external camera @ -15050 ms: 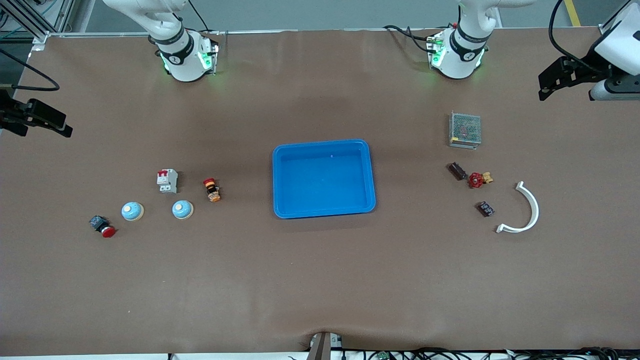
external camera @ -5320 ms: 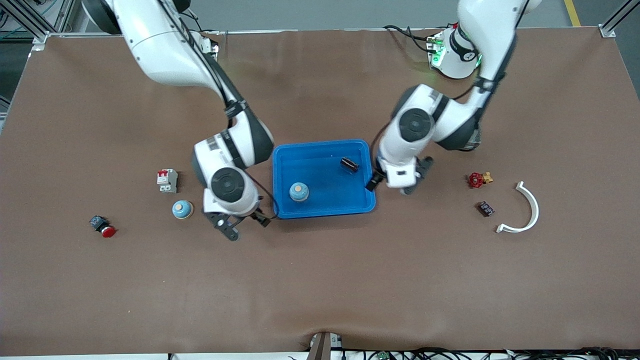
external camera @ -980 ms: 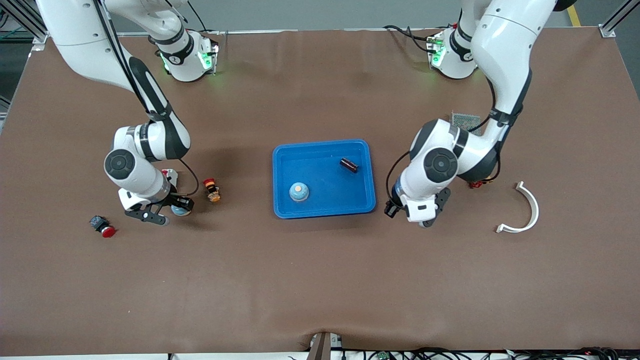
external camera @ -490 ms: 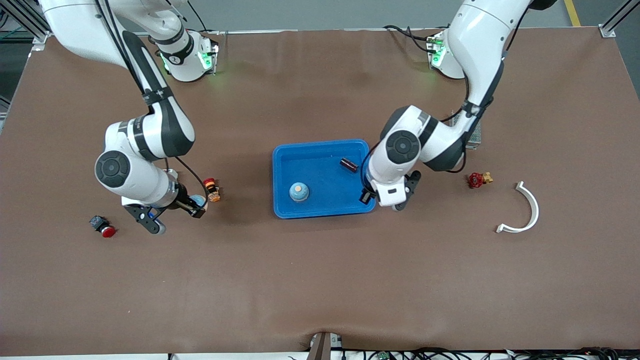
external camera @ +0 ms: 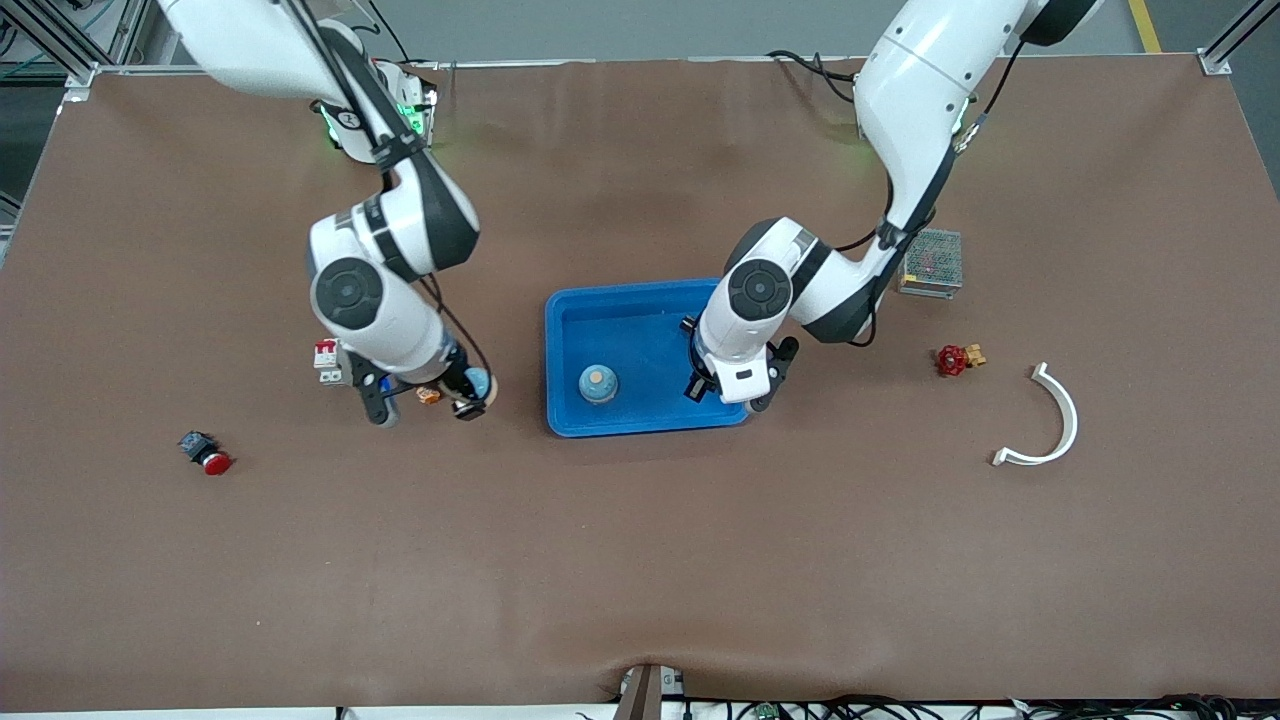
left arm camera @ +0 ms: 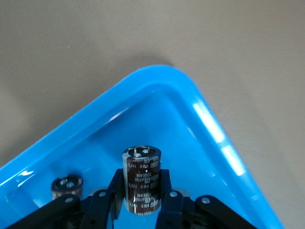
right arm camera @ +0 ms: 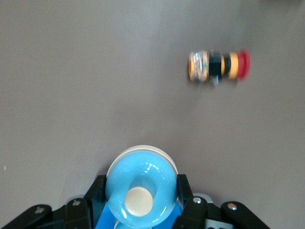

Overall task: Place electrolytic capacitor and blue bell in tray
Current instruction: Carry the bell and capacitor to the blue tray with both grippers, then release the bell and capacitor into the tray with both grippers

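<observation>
Dark brown electrolytic capacitor (left arm camera: 141, 177), cylinder with long axis level between the fingers, silver cap showing, printed sleeve; clamped in left gripper (external camera: 727, 380) over the blue tray's (external camera: 560, 330) end toward the left arm. Second capacitor (left arm camera: 66, 186) lying in tray. Glossy blue bell (right arm camera: 141, 192), dome and cream button facing the wrist camera, pinched by right gripper (external camera: 425, 398) over bare worktop beside tray, mid-table. Another bell (external camera: 597, 382) inside tray. Orange-red push-button (right arm camera: 218, 66) lying nearby.
</observation>
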Motion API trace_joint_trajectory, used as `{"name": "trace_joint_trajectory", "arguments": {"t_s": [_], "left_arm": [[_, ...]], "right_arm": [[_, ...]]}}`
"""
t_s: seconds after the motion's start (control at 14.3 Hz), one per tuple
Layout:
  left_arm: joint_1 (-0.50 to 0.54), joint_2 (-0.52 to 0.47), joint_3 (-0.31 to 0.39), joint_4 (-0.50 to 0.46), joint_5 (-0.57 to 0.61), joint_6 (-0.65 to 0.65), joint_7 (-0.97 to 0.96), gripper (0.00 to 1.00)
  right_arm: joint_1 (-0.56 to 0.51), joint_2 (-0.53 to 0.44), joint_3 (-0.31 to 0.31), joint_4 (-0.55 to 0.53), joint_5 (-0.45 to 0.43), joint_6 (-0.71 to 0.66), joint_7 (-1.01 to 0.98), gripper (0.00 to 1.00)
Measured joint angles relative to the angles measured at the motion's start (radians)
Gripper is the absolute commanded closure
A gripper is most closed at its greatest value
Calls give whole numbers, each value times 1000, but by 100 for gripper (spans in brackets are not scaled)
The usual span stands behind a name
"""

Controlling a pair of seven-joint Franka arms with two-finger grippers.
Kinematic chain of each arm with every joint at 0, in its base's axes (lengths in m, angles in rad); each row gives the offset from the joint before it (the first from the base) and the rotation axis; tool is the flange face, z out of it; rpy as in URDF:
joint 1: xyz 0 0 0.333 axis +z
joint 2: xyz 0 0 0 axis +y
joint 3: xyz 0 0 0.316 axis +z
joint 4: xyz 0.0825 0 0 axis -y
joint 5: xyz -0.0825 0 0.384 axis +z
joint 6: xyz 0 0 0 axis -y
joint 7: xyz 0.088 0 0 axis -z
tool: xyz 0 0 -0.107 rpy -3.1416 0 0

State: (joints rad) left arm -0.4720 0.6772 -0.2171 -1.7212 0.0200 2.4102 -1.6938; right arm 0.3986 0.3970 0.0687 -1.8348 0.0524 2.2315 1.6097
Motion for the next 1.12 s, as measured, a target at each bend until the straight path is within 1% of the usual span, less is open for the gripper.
{"name": "trace_joint_trajectory", "arguments": {"t_s": [0.21, 0.28, 0.35, 0.42, 0.49, 0.63, 0.91, 1.12], "left_arm": [[1, 18, 2, -22, 5, 6, 0, 100], [0, 17, 2, -22, 5, 6, 0, 95], [1, 17, 2, -22, 5, 6, 0, 63], [1, 17, 2, -22, 5, 6, 0, 16], [1, 17, 2, -23, 5, 6, 0, 0], [3, 17, 4, -23, 5, 6, 0, 0], [14, -7, 10, 4, 6, 10, 0, 0], [24, -41, 11, 71, 11, -46, 27, 0]], "right_arm": [[76, 0, 0, 0, -29, 1, 147, 100], [101, 0, 0, -2, -47, 0, 195, 100], [124, 0, 0, -9, -62, 1, 235, 100], [146, 0, 0, -19, -72, 8, 270, 100], [168, 1, 0, -33, -76, 24, 300, 100], [214, 3, 0, -61, -90, 54, 356, 100], [286, 23, 0, -83, -157, 80, 484, 100], [308, 70, -1, -90, -180, 118, 525, 100]]}}
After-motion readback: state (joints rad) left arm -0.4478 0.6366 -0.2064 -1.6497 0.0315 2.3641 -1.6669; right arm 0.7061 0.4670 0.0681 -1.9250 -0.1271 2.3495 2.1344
